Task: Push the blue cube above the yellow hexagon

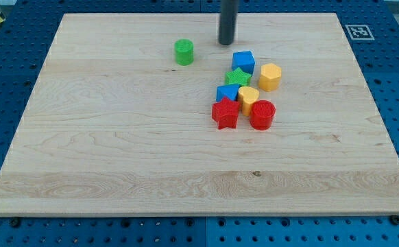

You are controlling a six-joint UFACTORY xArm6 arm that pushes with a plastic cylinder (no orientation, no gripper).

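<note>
The blue cube (pixel 243 62) sits right of the board's centre, near the view's top. The yellow hexagon (pixel 270 77) lies just to its lower right, close beside it. My tip (pixel 227 42) is the lower end of the dark rod, standing just up and left of the blue cube, a small gap away. A green star (pixel 238 77) lies directly below the blue cube.
A green cylinder (pixel 184 52) stands alone to the left of my tip. Below the green star cluster a second blue block (pixel 226 92), a yellow block (pixel 248 99), a red star (pixel 225 113) and a red cylinder (pixel 262 114). The wooden board (pixel 117 151) lies on a blue pegboard.
</note>
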